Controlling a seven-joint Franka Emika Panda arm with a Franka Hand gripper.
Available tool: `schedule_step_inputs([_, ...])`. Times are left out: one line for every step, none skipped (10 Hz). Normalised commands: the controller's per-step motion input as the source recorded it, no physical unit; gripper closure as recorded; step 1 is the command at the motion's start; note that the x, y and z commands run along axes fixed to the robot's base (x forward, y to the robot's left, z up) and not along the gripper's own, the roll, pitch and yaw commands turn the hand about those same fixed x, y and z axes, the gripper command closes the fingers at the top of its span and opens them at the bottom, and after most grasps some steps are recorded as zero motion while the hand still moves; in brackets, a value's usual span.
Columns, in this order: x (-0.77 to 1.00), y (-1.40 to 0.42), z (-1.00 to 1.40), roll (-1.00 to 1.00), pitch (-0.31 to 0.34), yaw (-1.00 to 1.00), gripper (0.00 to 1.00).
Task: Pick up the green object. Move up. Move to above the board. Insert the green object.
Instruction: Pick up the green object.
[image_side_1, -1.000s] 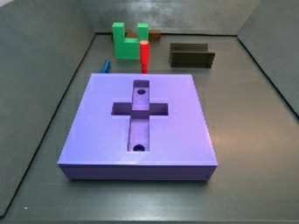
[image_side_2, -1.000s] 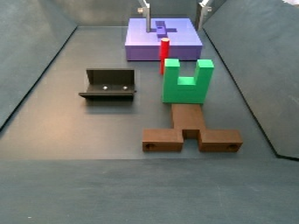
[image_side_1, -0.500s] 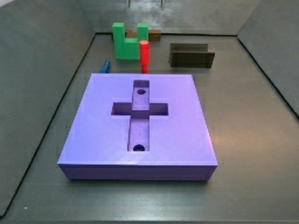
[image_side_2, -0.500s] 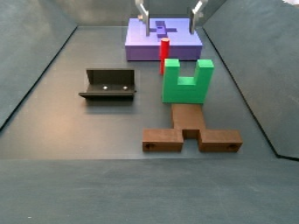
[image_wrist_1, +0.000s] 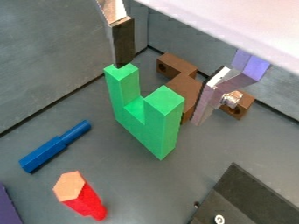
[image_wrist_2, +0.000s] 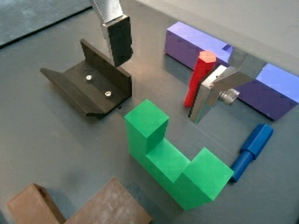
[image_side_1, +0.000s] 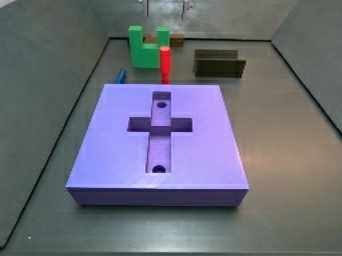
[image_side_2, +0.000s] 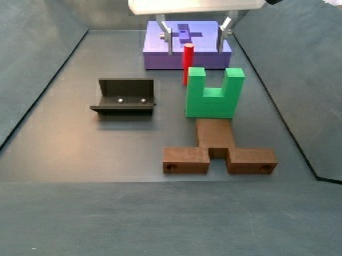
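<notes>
The green object (image_side_2: 211, 92) is a bright green U-shaped piece standing upright on the floor, prongs up; it shows in both wrist views (image_wrist_1: 146, 109) (image_wrist_2: 170, 156) and small in a side view (image_side_1: 147, 42). The board (image_side_1: 201, 140) is a large lavender slab with a cross-shaped recess, also in a side view (image_side_2: 171, 45) and a wrist view (image_wrist_2: 187, 45). My gripper (image_side_2: 195, 30) is open and empty, hanging above the green object without touching it. In both wrist views (image_wrist_1: 162, 87) (image_wrist_2: 158, 87) its two fingers stand wide apart on either side of the piece.
A thin red peg (image_side_2: 187, 58) (image_wrist_2: 201, 79) stands between the green object and the board. A blue peg (image_wrist_1: 55, 144) lies on the floor. The dark fixture (image_side_2: 124, 97) (image_wrist_2: 87, 83) stands to one side. A brown piece (image_side_2: 218, 150) lies beyond the green object.
The gripper has come down and nearer to the green object; its body now shows at the top of a side view. Nothing else moved.
</notes>
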Motion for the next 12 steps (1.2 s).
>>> schedule_step_inputs([0.0, 0.06, -0.22, 0.07, 0.0, 0.0, 0.0])
schedule_step_inputs([0.0, 0.07, -0.24, 0.06, 0.01, 0.0, 0.0])
schedule_step_inputs([0.0, 0.13, -0.31, 0.05, 0.0, 0.0, 0.0])
schedule_step_inputs([0.01, 0.13, -0.33, 0.06, 0.0, 0.0, 0.0])
schedule_step_inputs([0.01, 0.13, -0.35, 0.06, 0.0, 0.0, 0.0])
schedule_step_inputs([0.0, 0.15, -0.35, 0.08, 0.0, 0.0, 0.0])
schedule_step_inputs([0.03, 0.11, -0.32, 0.08, 0.003, 0.0, 0.0])
schedule_step_inputs([0.09, 0.08, -0.29, 0.09, 0.01, 0.0, 0.0])
schedule_step_inputs([0.08, 0.09, -0.3, 0.09, 0.004, 0.0, 0.0])
schedule_step_inputs([0.1, 0.04, -0.29, 0.08, 0.01, 0.0, 0.0])
schedule_step_inputs([0.05, 0.04, -0.27, 0.06, 0.004, 0.0, 0.0])
schedule_step_inputs([0.03, 0.01, -0.24, 0.04, 0.003, 0.0, 0.0])
